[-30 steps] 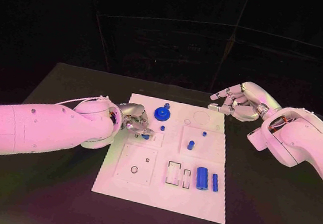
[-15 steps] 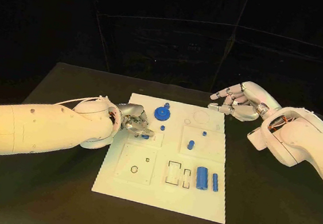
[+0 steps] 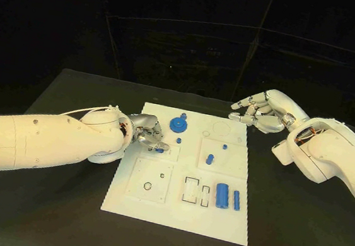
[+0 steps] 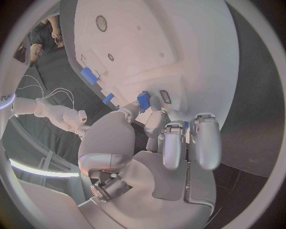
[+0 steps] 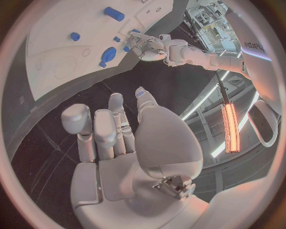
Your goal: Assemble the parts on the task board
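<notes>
The small blue part (image 3: pixel 159 150) sat pinched in the left robot hand (image 3: pixel 146 133) over the task board (image 3: pixel 176 215); it might tilt and jam. The right robot hand (image 3: pixel 262 112) hovered empty, fingers apart.

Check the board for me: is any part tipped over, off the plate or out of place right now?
Nothing stands out. The task board lies flat on the table, and the blue parts sit on it, none spilled off. The left hand pinches a small blue piece at the board; the right hand hovers empty past the far corner.
</notes>
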